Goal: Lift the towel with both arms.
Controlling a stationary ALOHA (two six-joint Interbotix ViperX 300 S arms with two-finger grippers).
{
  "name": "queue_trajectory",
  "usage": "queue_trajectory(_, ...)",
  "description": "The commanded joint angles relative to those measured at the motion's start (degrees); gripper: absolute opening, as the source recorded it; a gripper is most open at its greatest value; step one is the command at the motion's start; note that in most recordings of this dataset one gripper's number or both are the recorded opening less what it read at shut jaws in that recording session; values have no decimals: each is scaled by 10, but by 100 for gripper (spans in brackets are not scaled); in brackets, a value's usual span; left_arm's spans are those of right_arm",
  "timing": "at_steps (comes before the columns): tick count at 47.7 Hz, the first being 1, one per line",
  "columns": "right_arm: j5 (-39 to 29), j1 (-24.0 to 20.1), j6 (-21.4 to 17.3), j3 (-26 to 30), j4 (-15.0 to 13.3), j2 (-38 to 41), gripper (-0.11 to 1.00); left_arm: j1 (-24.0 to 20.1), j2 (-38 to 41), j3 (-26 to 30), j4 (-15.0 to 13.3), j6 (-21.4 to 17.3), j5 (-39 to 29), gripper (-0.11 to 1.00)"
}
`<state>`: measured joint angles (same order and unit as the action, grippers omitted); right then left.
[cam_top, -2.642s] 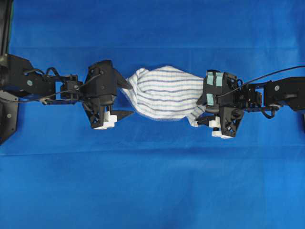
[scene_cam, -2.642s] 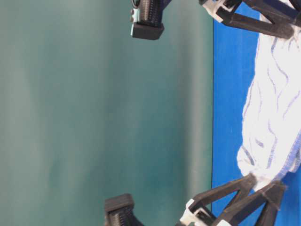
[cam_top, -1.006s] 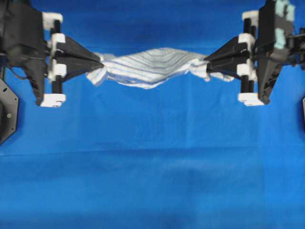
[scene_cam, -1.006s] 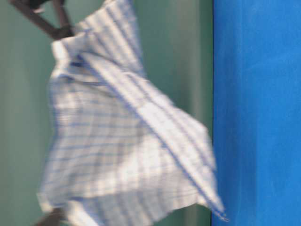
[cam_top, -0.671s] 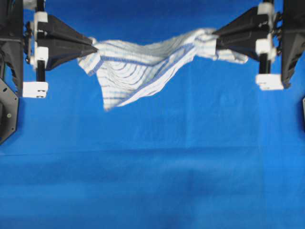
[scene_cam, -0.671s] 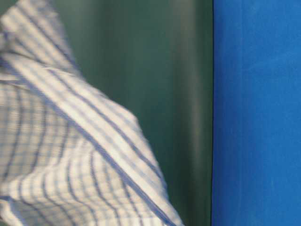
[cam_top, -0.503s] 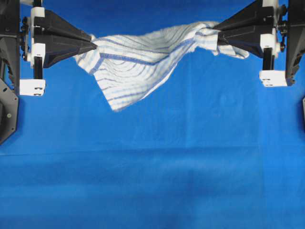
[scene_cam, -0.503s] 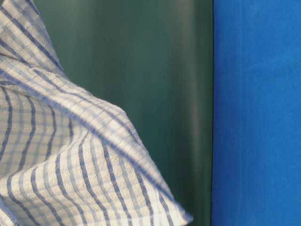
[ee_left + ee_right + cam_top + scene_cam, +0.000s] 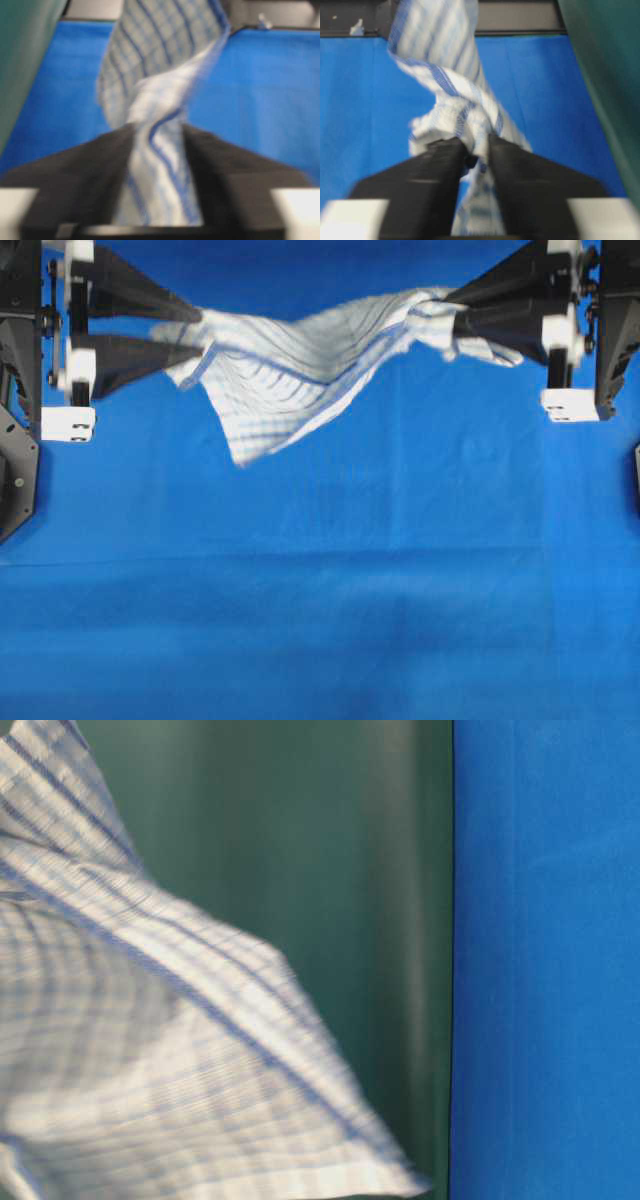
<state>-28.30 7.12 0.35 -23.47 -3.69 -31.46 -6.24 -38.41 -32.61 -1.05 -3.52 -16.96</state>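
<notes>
The towel, white with blue and grey stripes, hangs in the air above the blue sheet, stretched between both arms, with one corner drooping toward the front. My left gripper has its fingers spread apart. The towel's end still lies loosely between them, as the left wrist view shows. My right gripper is shut on the towel's other end, bunched at the fingertips in the right wrist view. The towel fills the left of the table-level view, blurred.
The plain blue sheet covers the whole table under the towel. A green wall stands behind the table's edge. Black arm bases sit at the left edge and right edge of the overhead view.
The left gripper's fingers have spread apart from their shut state half a second ago. The towel's left end has slackened and shifted slightly. The right gripper has stayed shut and in place.
</notes>
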Motion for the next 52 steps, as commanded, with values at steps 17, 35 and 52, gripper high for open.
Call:
queue_trajectory(17,4,1,-9,-22,-2,-1,64,13,2,-13,-1,1,13,91)
queue_trajectory(35,105,-3,-61,-151,3,69,64,33,113,-112,-1,2,127,91)
queue_trajectory(52,207,-5,-97,-214,4,184,64,55,260,-153,-1,2,180,91)
